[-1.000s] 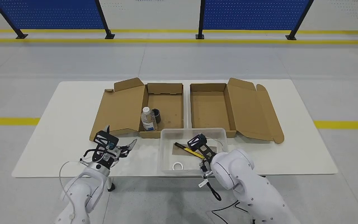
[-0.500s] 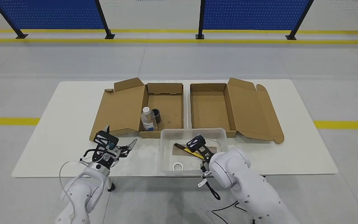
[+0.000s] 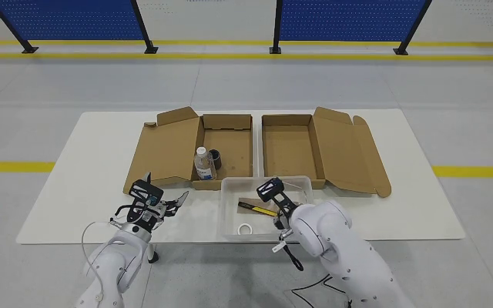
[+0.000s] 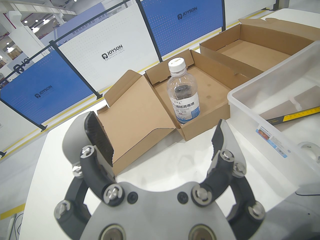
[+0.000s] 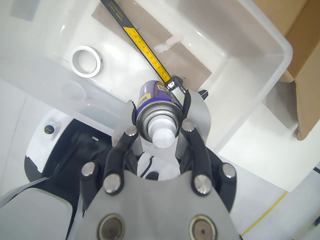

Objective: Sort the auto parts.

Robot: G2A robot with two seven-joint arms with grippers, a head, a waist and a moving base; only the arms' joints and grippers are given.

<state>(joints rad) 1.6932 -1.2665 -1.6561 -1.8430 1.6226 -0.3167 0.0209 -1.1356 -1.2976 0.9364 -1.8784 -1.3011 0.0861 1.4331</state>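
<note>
My right gripper (image 5: 159, 102) is shut on a purple spray can (image 5: 156, 116) and holds it above the near side of a clear plastic bin (image 5: 280, 51). In the top view that gripper (image 3: 271, 191) is over the bin (image 3: 266, 181). On the bin floor lie a yellow-and-black caliper (image 5: 140, 43) (image 3: 254, 206), a white ring (image 5: 84, 61) (image 3: 245, 229) and a brown card (image 5: 180, 56). My left gripper (image 4: 160, 136) (image 3: 166, 206) stands open and holds nothing, over the bare table left of the bin, near the front edge.
Two open cardboard boxes sit behind the bin. The left box (image 3: 235, 150) (image 4: 212, 93) holds an upright clear bottle (image 3: 202, 163) (image 4: 183, 96) and a dark cylinder (image 3: 216, 159). The right box (image 3: 289, 150) has nothing in it. Box flaps (image 3: 158, 154) spread sideways.
My right gripper has shifted a little toward the far side of the bin with the spray can in it. The left arm has stayed still.
</note>
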